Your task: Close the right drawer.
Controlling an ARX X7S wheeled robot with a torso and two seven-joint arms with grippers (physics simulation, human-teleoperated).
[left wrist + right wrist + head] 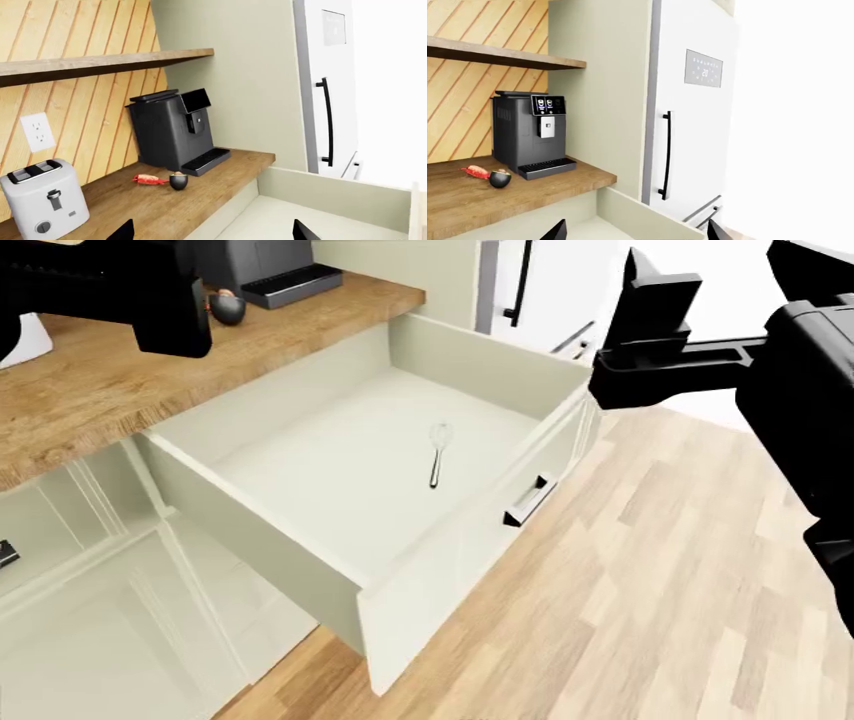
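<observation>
The right drawer [400, 440] is a wide, deep cream-white box pulled far out from under the wooden counter. Its recessed-panel front carries a short black bar handle [530, 500]. A metal whisk [437, 452] lies on its pale floor. The drawer also shows in the left wrist view [320, 195] and the right wrist view [647, 217]. My left gripper [213, 232] is open and empty, above the counter's edge and the drawer's inner side. My right gripper [635, 232] is open and empty, above the drawer's far corner. In the head view both arms are raised above the drawer, the left arm [134, 290] over the counter, the right arm [661, 330] beyond the drawer front.
On the wooden counter [120, 390] stand a dark coffee machine [173, 130], a white toaster [43, 200], a small dark cup [178, 181] and a red item [150, 179]. A white fridge with a long black handle [666, 155] stands past the drawer. Wooden floor [641, 590] lies in front.
</observation>
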